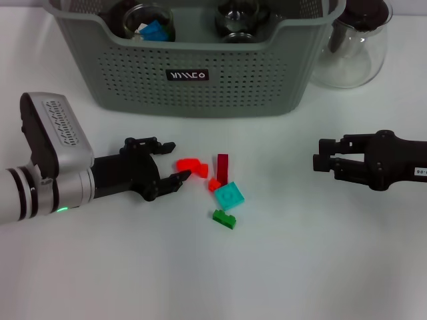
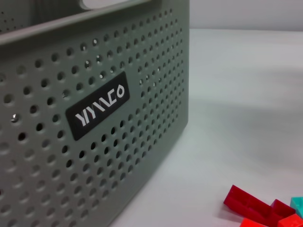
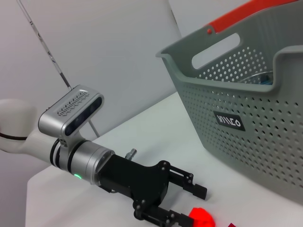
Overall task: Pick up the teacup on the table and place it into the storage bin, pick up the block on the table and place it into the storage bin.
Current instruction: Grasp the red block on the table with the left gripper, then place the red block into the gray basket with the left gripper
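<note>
The grey-green storage bin (image 1: 193, 73) stands at the back of the table. Inside it are a glass teacup (image 1: 148, 23) holding a blue block (image 1: 155, 30) and a second glass cup (image 1: 239, 17). Loose blocks lie in front of the bin: a bright red block (image 1: 191, 165), a dark red one (image 1: 222, 165), a small orange-red one (image 1: 214, 185), a cyan one (image 1: 229, 196) and a green one (image 1: 224, 219). My left gripper (image 1: 179, 160) is open and low over the table, its fingertips just short of the bright red block (image 3: 201, 218). My right gripper (image 1: 319, 157) hovers open at the right, holding nothing.
A clear glass teapot (image 1: 353, 47) with a black lid stands to the right of the bin. The left wrist view shows the bin's perforated wall (image 2: 94, 118) close by, with the dark red block (image 2: 251, 203) beside it on the white table (image 1: 300, 267).
</note>
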Motion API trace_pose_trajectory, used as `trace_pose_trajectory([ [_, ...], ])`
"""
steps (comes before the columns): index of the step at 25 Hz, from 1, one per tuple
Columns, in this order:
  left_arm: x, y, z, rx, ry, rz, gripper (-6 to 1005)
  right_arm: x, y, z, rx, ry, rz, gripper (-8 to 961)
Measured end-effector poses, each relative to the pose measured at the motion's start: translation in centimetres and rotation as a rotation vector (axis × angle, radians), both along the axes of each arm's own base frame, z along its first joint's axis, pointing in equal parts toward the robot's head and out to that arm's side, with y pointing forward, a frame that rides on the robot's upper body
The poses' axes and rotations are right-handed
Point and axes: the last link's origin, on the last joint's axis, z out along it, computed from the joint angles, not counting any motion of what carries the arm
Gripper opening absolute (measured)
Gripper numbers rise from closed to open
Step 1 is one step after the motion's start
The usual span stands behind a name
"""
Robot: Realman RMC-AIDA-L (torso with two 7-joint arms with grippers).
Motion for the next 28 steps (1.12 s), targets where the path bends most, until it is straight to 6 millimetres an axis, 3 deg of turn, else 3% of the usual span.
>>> trace_pose_trajectory([
  [18,0.4,-0.1,-0.7,-0.027,-0.005,-0.004,574,0.0,0.1,0.1,0.002,-0.002,0.001,424],
  [24,0.6,0.3,-0.4,-0.025,-0.015,0.005,358,0.0,0.1,0.1,0.004,-0.002,0.0,424],
  [28,0.5,0.5,0.6,-0.029,-0.026,0.052,296,0.0,0.1,0.2,0.005,-0.002,-0.001,424],
])
